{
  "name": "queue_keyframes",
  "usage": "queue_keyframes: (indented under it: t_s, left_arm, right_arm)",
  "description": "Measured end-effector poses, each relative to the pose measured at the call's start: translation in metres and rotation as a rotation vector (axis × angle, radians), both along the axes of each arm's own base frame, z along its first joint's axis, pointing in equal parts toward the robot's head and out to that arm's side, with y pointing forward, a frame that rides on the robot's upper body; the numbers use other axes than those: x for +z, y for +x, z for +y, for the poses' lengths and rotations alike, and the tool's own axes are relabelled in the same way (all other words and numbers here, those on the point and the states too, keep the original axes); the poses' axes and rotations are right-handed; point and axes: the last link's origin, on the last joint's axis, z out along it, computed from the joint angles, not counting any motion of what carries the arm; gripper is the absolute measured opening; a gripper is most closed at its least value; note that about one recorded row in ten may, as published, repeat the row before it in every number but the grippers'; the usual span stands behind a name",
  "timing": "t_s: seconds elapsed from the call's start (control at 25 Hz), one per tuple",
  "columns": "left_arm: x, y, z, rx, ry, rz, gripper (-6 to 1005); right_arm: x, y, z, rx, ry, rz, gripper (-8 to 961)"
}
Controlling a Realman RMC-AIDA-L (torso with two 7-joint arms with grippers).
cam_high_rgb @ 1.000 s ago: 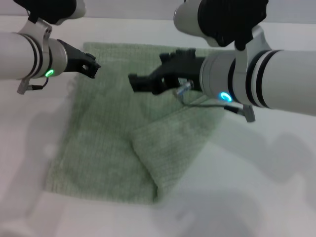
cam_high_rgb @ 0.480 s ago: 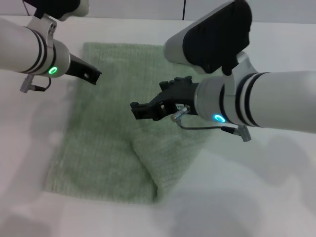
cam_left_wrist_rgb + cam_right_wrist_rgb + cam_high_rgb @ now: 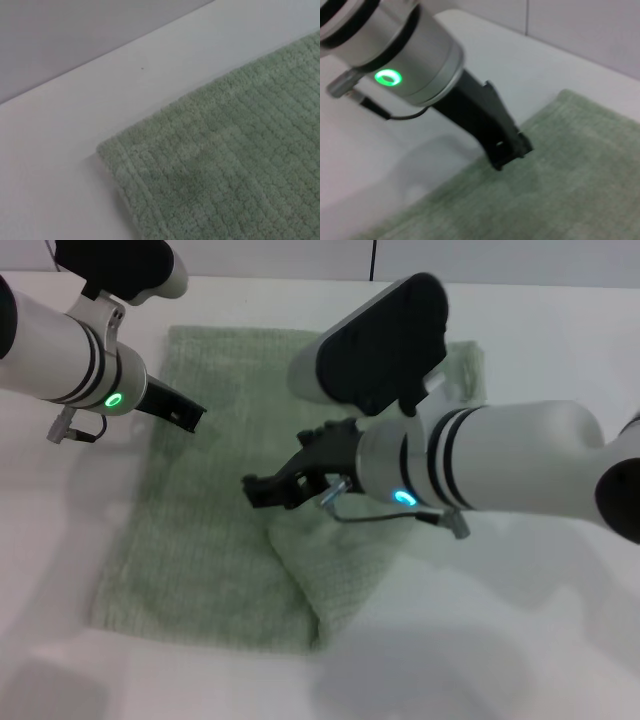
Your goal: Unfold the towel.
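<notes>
The pale green towel (image 3: 205, 530) lies flat on the white table, with its near right part folded over as a thick flap (image 3: 345, 560). My right gripper (image 3: 262, 490) hovers at the flap's upper left edge, near the towel's middle; I see no cloth in it. My left gripper (image 3: 188, 418) is shut and empty, just above the towel's left edge near the far left corner. The right wrist view shows this left gripper (image 3: 509, 150) over the towel (image 3: 570, 185). The left wrist view shows a towel corner (image 3: 115, 155) lying flat.
The white table (image 3: 560, 640) surrounds the towel on all sides. A pale wall (image 3: 75, 30) rises behind the far edge. My right forearm (image 3: 500, 470) covers the towel's far right part.
My right gripper has moved toward me and a little left, from over the towel's far middle down to the flap's edge. My left gripper has shifted slightly nearer.
</notes>
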Motion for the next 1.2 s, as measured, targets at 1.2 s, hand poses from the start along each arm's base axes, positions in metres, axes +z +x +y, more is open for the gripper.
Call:
queue_keyframes:
  t_s: [1.2]
  left_arm:
    - [-0.002,0.000,0.000,-0.003,-0.005,0.005,-2]
  right_arm:
    - [-0.029,0.016,-0.003,-0.050,-0.103,-0.021,787]
